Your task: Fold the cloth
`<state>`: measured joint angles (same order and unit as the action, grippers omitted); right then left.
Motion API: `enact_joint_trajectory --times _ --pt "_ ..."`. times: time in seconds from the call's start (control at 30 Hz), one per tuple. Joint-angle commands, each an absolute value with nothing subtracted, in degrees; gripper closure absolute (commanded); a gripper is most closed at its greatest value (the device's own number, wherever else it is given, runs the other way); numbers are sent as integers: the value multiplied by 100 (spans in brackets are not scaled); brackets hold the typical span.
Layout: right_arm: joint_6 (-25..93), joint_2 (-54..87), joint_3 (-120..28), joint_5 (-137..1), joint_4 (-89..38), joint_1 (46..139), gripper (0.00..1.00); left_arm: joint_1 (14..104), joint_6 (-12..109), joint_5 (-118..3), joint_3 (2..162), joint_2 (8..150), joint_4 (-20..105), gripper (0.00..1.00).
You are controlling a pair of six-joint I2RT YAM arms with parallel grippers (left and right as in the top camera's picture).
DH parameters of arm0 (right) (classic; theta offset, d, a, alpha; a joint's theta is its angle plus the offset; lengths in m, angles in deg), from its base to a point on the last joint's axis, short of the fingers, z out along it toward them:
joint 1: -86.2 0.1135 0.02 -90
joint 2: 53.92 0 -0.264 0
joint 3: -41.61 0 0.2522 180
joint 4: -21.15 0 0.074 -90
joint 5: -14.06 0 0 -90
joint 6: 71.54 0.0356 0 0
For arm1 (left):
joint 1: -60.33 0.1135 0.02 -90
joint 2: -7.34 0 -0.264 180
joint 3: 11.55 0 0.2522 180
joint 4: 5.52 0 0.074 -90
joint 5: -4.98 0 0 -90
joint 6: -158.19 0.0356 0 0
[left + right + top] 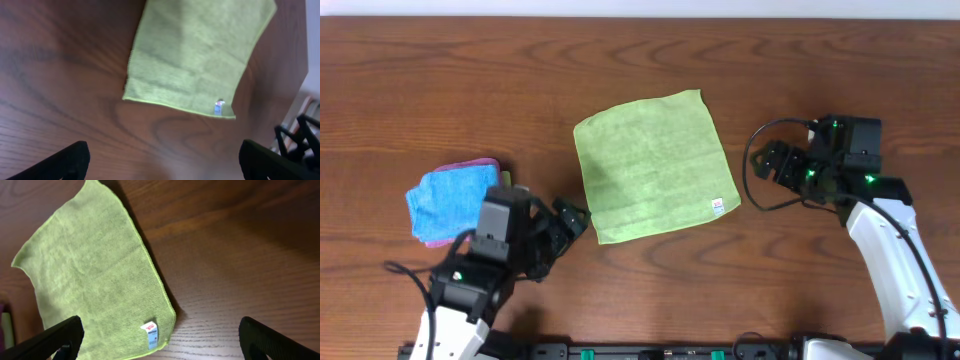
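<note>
The left gripper has its jaws spread wide and empty, just off the near-left corner of the cloth; the right gripper gapes empty too, near the cloth's right edge but apart from it; the cloth lies flat and unfolded mid-table between them, white tag at its near-right corner; the table is dark grained wood; a blue cloth lies over a pink cloth at the left; a pale wall runs behind.
</note>
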<state>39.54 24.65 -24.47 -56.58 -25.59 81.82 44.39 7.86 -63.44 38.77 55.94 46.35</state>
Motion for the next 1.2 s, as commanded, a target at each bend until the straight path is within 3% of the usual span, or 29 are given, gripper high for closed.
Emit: enact_joint_trajectory --times 0.0,0.27,1.17 --pt "3659 2485 -2305 -5586 -2491 8155 1 4454 -117 -6256 3428 5481 4169 2" --pt "3683 3241 -2036 -4992 -2060 8155 1 4375 -773 -6258 2884 5920 2875 3" --pt "3943 3575 -2034 -4718 -2242 8177 1 3704 -1026 -6267 2856 8027 1756 3"
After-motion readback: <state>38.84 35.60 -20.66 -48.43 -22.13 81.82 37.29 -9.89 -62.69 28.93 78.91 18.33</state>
